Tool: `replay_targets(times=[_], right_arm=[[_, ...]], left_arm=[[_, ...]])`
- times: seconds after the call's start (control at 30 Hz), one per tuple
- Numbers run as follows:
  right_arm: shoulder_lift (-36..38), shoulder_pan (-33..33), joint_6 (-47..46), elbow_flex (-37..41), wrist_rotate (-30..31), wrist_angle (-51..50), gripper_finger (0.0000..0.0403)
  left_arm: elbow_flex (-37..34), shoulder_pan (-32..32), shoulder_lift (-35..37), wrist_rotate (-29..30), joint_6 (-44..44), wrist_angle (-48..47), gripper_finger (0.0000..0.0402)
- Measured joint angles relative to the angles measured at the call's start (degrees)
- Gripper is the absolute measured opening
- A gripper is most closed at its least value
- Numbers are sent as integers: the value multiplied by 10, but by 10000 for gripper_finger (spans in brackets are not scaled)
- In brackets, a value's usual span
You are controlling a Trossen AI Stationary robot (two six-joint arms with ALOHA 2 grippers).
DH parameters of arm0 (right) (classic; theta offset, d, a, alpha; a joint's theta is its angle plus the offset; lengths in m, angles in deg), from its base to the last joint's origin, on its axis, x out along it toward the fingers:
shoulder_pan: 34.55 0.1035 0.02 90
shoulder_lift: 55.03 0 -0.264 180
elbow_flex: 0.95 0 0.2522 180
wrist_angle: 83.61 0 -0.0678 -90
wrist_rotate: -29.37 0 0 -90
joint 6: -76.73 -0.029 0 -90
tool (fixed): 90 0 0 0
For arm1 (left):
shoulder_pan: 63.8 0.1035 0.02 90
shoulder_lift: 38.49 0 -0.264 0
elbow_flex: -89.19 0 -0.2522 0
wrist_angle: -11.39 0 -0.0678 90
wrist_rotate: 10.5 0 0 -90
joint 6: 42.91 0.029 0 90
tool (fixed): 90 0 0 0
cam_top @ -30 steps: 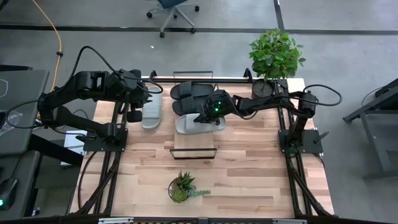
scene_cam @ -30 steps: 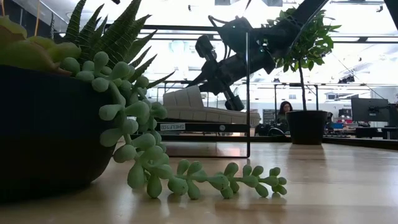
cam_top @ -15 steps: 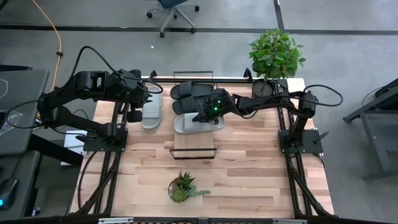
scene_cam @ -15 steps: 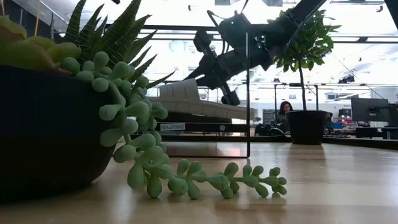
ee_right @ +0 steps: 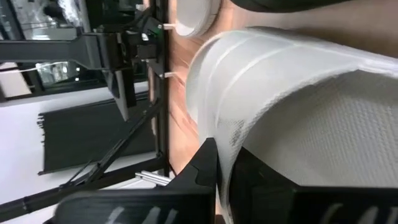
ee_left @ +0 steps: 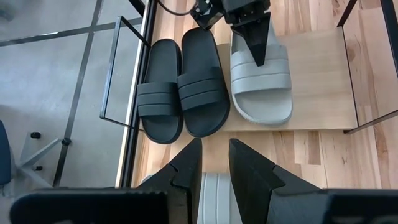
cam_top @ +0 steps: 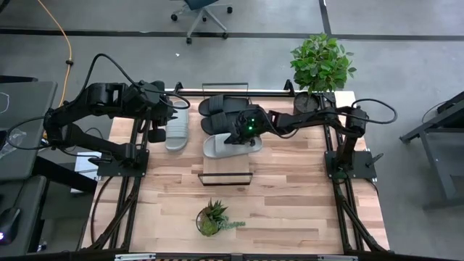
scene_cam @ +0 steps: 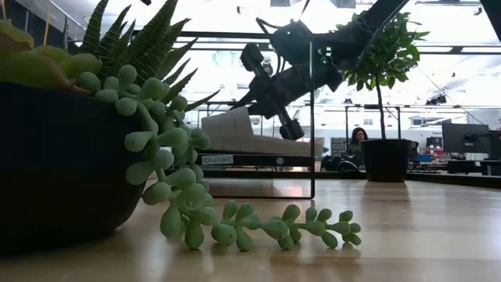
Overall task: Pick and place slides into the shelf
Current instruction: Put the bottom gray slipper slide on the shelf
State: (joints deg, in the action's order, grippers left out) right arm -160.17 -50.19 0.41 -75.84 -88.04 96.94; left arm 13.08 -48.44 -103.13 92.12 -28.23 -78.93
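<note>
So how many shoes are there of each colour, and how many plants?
Black open-toe slide sandals: 2, side by side on the long light-wood shelf.
Light grey open-toe slide sandals: 2, one on the shelf at the right gripper, one on the table below the left gripper.
Green potted plants: 2, a leafy one and a small succulent.
Total: 6.

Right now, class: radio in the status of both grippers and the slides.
Right gripper shut on grey slide over shelf. Left gripper open above second grey slide. Black slides shelved. Nothing blocking.

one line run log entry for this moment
right end effector: shut on grey slide over shelf | left end effector: open, above other grey slide
</note>
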Motion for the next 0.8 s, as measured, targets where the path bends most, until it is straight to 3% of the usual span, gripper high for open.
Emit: replay_targets(times=[0.8], right_arm=[[-17, 11, -12, -1, -13, 9, 0]], left_arm=[[0, 0, 0, 0, 0, 0, 69]])
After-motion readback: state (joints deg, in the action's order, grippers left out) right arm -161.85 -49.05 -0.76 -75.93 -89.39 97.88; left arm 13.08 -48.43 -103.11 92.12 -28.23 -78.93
